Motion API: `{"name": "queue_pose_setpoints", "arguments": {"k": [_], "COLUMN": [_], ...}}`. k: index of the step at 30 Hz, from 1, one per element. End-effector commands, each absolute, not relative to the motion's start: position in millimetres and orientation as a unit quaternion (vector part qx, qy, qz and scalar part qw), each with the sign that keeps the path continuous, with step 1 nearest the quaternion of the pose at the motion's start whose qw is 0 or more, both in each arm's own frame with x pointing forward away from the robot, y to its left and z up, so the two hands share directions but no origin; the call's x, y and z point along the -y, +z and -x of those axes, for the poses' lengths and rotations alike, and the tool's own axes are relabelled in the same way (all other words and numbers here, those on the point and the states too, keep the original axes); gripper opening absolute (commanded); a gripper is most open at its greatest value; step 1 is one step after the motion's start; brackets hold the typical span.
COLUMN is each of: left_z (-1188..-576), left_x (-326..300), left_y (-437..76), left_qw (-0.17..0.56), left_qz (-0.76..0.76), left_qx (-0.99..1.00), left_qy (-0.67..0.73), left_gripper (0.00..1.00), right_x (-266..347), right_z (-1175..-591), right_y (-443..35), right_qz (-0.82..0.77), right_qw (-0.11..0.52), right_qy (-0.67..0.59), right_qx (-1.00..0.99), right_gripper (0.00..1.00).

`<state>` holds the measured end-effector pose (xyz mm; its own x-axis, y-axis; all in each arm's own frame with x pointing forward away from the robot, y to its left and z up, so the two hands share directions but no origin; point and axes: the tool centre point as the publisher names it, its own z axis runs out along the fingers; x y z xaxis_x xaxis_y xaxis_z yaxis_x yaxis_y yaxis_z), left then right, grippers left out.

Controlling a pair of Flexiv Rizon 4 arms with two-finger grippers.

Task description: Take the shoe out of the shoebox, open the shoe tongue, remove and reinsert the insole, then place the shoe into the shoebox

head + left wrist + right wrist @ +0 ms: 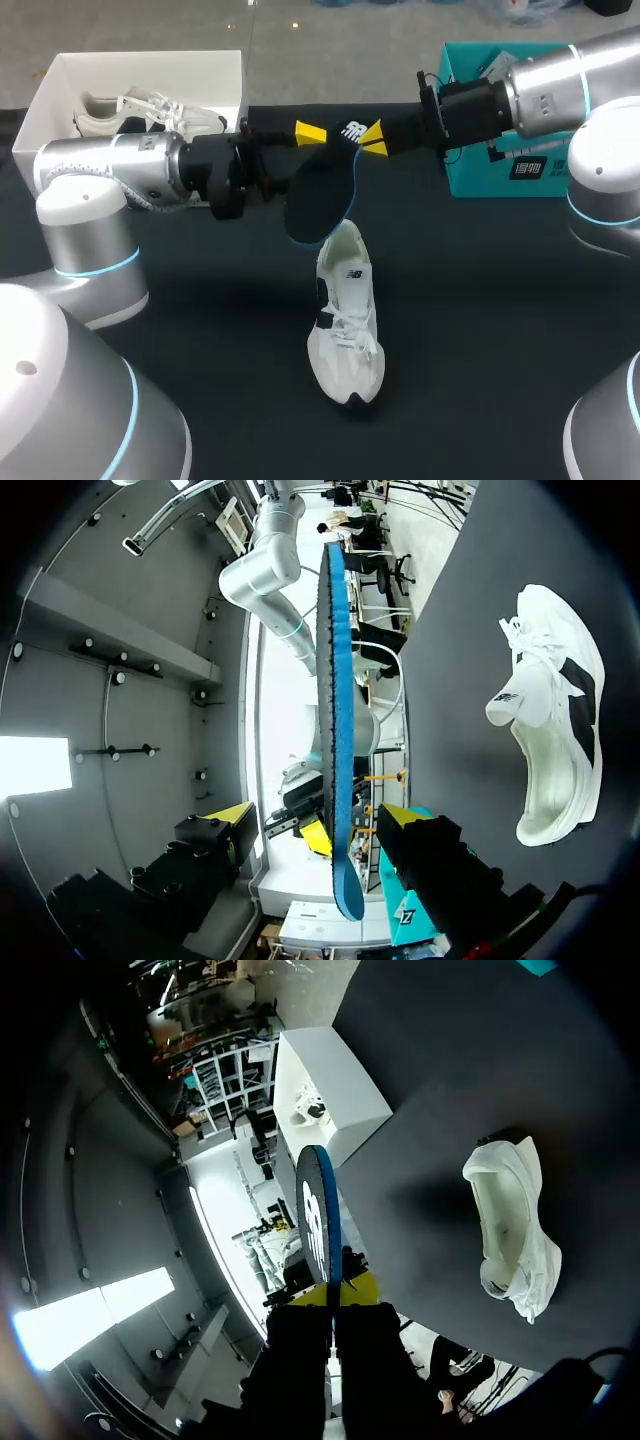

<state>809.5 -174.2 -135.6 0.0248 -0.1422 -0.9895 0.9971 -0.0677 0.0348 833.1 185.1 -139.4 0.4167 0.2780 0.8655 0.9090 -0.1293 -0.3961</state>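
1. Shoe: white, lying on the dark counter, free of both claws. Its long axis ran from you toward the far side, with what looked like the heel end farther off.
2. Insole: dark on top, blue beneath, hanging in the air above the shoe's far end. Its long axis sloped down from your right claw toward the shoe. I judge the reinsertion would turn on lining its low end up with the shoe's opening.
3. Right claw: clamped on the insole's upper end, the nearer to the job.
4. Left claw: fingers spread wide, the insole edge-on between them, not pinched.
5. Shoebox: white, far left, holding a second white shoe.
6. Teal box: far right, contents not visible.
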Motion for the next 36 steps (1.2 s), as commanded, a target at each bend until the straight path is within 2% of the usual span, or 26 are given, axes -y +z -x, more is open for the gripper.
{"name": "queue_pose_setpoints", "arguments": {"k": [1,5,18,19,21,24,32,33,36], "left_z": [-813.7,-813.6,-806.5,-806.2,-806.3,-807.4,-806.3,-806.4,-806.9], "left_x": [173.3,173.6,175.5,175.7,176.0,176.6,180.7,180.5,179.9], "left_y": [-136.5,-136.5,-143.8,-144.3,-145.2,-145.8,-147.7,-148.3,-150.2], "left_qw": [0.516,0.514,0.499,0.497,0.496,0.494,0.488,0.489,0.492], "left_qz": [-0.498,-0.502,-0.509,-0.51,-0.511,-0.511,-0.517,-0.517,-0.521], "left_qx": [-0.433,-0.432,-0.431,-0.432,-0.433,-0.433,-0.433,-0.435,-0.446], "left_qy": [-0.546,-0.545,-0.553,-0.553,-0.553,-0.553,-0.554,-0.552,-0.537], "left_gripper": [0.5,0.43,0.33,0.31,0.13,0.0,0.0,0.0,0.0], "right_x": [-188.0,-186.5,-177.4,-176.6,-176.4,-177.0,-176.7,-176.7,-171.4], "right_z": [-844.8,-846.8,-851.3,-851.8,-852.1,-851.9,-852.1,-851.3,-842.6], "right_y": [-143.5,-144.3,-144.2,-144.1,-143.8,-142.0,-143.3,-144.0,-140.2], "right_qz": [0.673,0.673,0.666,0.666,0.665,0.664,0.671,0.671,0.671], "right_qw": [0.502,0.501,0.507,0.509,0.509,0.508,0.504,0.508,0.507], "right_qy": [-0.314,-0.313,-0.297,-0.296,-0.291,-0.292,-0.286,-0.285,-0.286], "right_qx": [0.444,0.445,0.46,0.458,0.463,0.464,0.463,0.459,0.459], "right_gripper": [0.0,0.0,0.0,0.0,0.0,0.0,0.0,1.0,1.0]}}
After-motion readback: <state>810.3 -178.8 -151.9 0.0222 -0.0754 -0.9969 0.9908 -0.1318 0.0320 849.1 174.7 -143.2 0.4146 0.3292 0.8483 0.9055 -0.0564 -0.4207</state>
